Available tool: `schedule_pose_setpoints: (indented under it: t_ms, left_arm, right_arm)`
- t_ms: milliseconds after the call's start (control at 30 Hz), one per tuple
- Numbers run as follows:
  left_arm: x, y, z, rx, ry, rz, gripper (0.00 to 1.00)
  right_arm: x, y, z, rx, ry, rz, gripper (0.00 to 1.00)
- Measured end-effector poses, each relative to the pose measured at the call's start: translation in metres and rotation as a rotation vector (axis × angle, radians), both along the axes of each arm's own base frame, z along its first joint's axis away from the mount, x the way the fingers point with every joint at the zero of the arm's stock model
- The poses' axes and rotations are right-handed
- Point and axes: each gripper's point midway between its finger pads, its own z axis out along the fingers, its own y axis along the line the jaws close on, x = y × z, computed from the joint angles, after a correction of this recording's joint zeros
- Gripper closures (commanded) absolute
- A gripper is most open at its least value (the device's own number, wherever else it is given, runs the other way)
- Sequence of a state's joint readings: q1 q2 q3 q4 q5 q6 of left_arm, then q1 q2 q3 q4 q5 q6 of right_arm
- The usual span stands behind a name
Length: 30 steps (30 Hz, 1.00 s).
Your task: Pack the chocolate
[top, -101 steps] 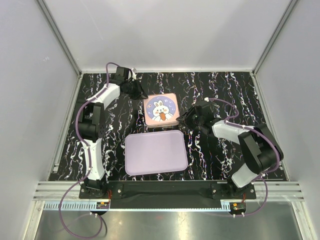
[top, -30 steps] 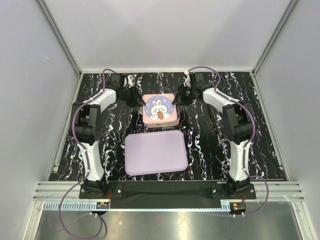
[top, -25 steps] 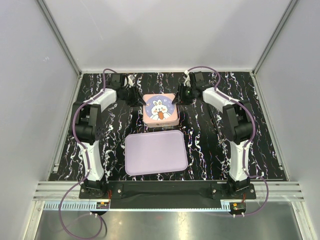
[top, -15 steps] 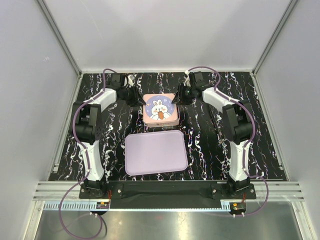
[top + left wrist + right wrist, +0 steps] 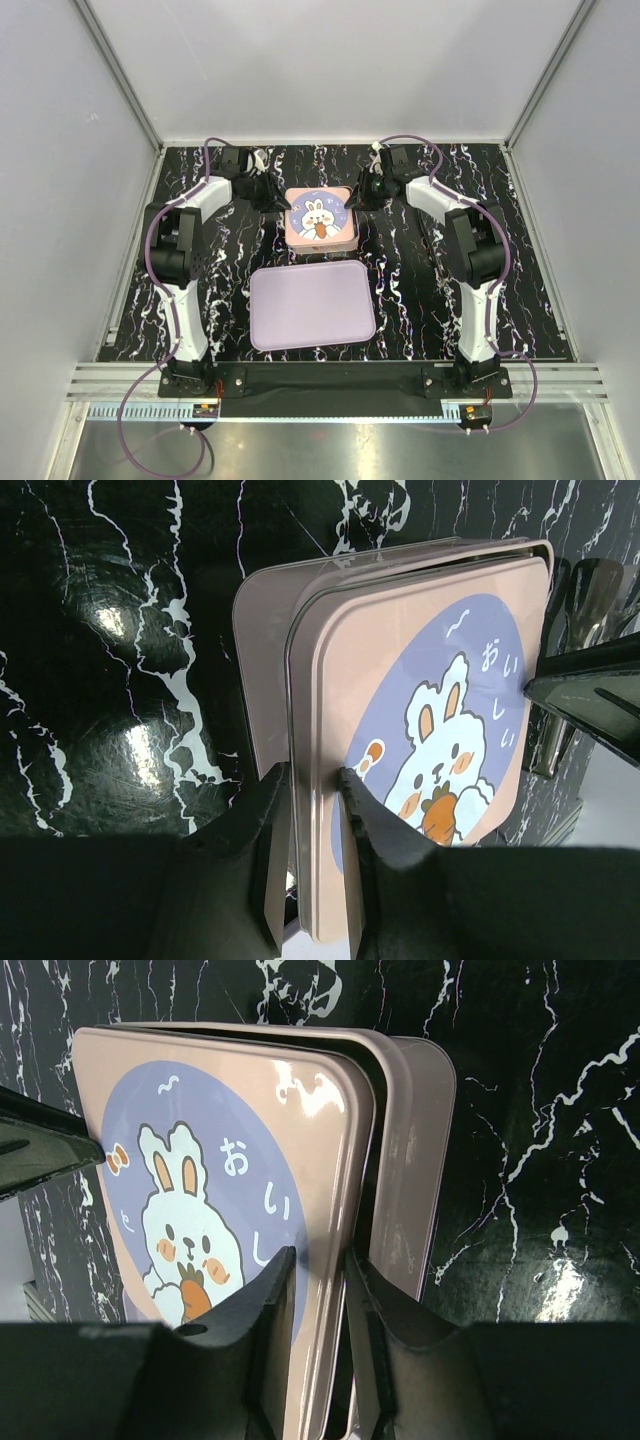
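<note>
Swung over from the right side of the tin (image 5: 322, 244), right gripper (image 5: 358, 196) now at its far right corner. Top: left gripper (image 5: 276, 198) opposite, across the bunny lid (image 5: 320, 217); tray (image 5: 311, 304) toward the table's (image 5: 420, 300) near edge. Left wrist: fingers (image 5: 352, 790) clamped on lid rim. Right wrist: likewise. Cannot tell where the chocolate is.

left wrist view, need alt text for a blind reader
The left end effector pinches the rim of a pink square metal tin lid printed with a white rabbit holding a carrot, its pink tin base showing beside it. The right end effector meets the opposite rim, over a black marble-patterned table.
</note>
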<state>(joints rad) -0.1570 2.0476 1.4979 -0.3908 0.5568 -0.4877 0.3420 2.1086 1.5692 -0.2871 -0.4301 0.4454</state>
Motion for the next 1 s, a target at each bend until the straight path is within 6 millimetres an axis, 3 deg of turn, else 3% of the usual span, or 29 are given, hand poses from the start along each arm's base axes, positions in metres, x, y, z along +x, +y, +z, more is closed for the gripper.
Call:
schedule_pose_setpoints:
  t_ms: [1000]
  left_arm:
    - [0.006, -0.009, 0.010, -0.032, -0.023, -0.009, 0.78]
  right_arm:
    - [0.000, -0.011, 0.008, -0.025, -0.028, -0.042, 0.69]
